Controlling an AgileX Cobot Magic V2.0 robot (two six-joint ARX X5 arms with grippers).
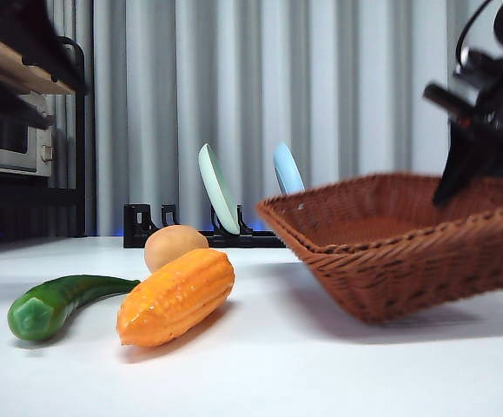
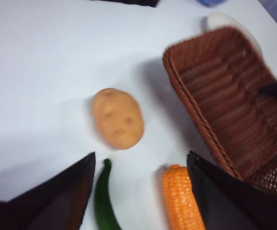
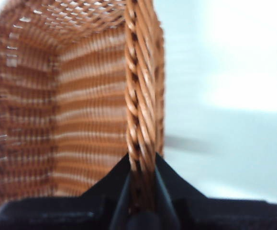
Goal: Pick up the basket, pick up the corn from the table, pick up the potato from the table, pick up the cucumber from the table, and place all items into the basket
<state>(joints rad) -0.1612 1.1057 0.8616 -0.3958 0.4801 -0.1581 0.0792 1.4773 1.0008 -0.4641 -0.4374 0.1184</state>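
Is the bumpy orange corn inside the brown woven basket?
No, the bumpy orange corn lies on the white table, beside the brown woven basket.

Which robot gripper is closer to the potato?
Left. The left gripper hangs open above the potato, cucumber and corn. The right gripper is off at the basket, clamped on its rim.

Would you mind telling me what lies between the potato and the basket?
Nothing: in the left wrist view, only bare white table separates the potato from the basket.
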